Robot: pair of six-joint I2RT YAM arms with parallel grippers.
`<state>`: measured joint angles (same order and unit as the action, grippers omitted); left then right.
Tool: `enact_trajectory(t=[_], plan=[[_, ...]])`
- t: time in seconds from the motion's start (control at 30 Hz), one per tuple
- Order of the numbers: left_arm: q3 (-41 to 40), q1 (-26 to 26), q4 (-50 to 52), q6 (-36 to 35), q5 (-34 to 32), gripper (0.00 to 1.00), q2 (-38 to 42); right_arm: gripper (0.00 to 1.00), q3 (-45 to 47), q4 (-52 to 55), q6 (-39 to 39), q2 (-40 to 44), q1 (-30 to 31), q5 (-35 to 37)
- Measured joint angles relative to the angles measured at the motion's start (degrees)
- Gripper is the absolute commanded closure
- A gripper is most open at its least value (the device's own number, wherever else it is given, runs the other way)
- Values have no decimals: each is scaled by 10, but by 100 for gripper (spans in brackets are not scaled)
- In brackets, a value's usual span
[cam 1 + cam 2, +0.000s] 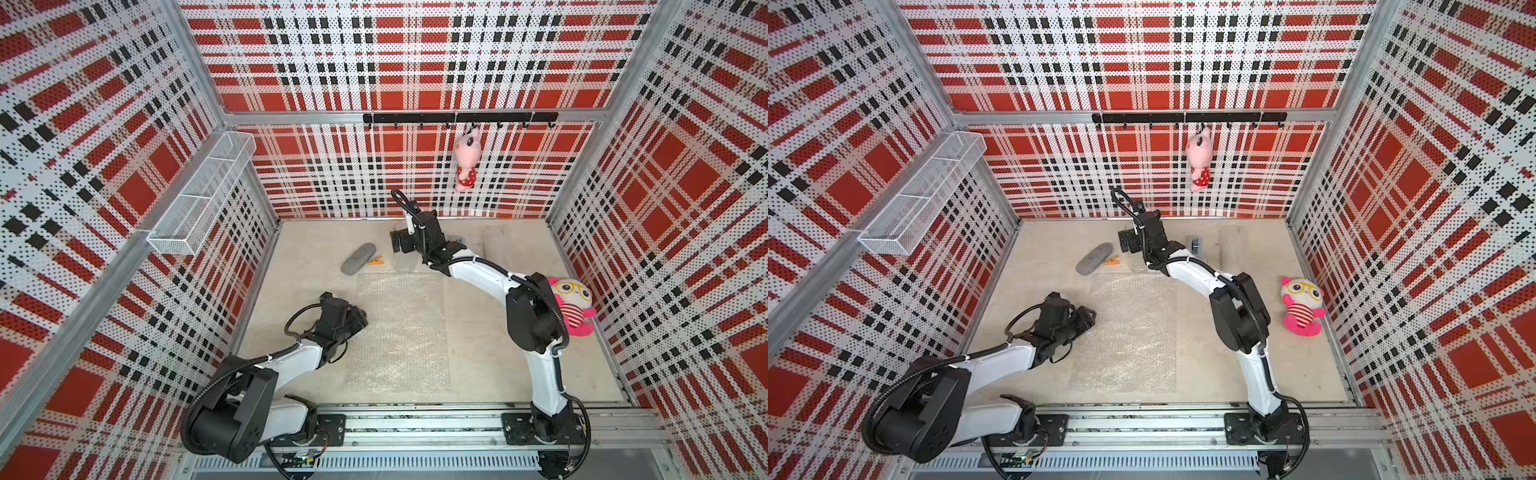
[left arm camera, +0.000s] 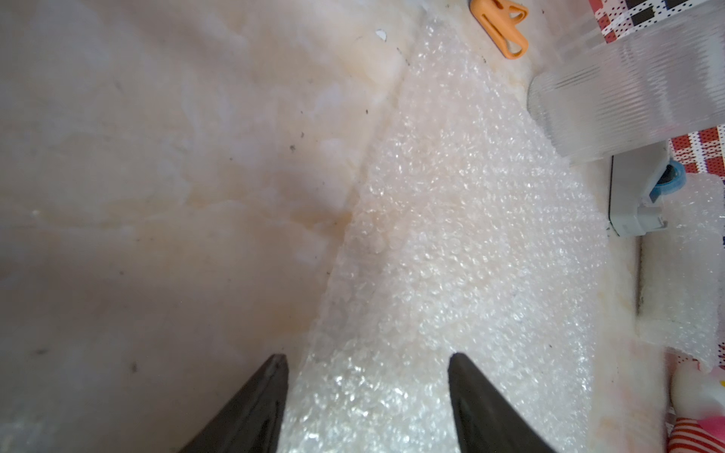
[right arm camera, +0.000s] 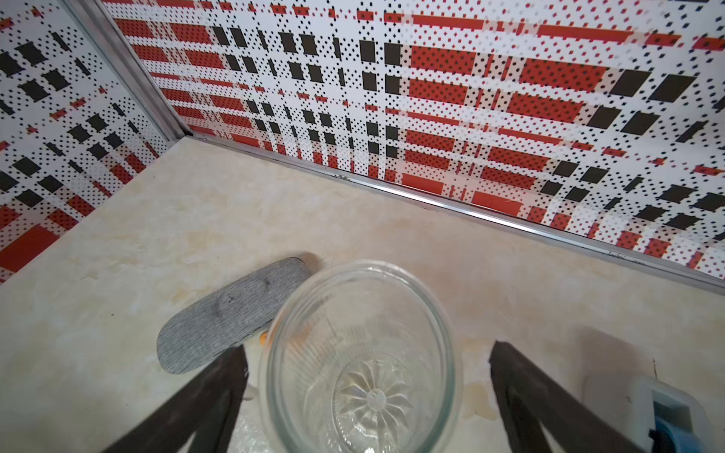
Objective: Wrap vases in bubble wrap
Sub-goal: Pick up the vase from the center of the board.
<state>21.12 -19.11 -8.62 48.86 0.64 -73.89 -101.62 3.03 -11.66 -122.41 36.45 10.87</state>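
I can read no text, label, brand or number on any feed: the plaid walls [image 1: 395,62] carry only pattern, the tape dispenser [image 2: 635,196] no legible marking.

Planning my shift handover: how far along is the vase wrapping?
Done: one clear bubbly plastic sheet lies flat mid-table. In hand: the open right pincer straddles the upright clear glass cylinder vase, not yet gripping; the open left pincer sits over the sheet's edge. Left: that vase is bare, nothing rolled around it; I can't clearly see a second vase.
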Motion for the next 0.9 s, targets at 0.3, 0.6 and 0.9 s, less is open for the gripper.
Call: enact_trajectory(t=[0.3, 0.6, 0.9], plan=[[-6, 0, -9, -2, 8, 31, 0, 2, 7, -65, 1, -60, -1, 32], [-30, 35, -17, -19, 22, 31, 24, 53, 103, -200, -6, -47, 0, 58], [-38, 68, -25, -30, 36, 31, 31, 75, 138, -177, -111, 7, -9, 83]])
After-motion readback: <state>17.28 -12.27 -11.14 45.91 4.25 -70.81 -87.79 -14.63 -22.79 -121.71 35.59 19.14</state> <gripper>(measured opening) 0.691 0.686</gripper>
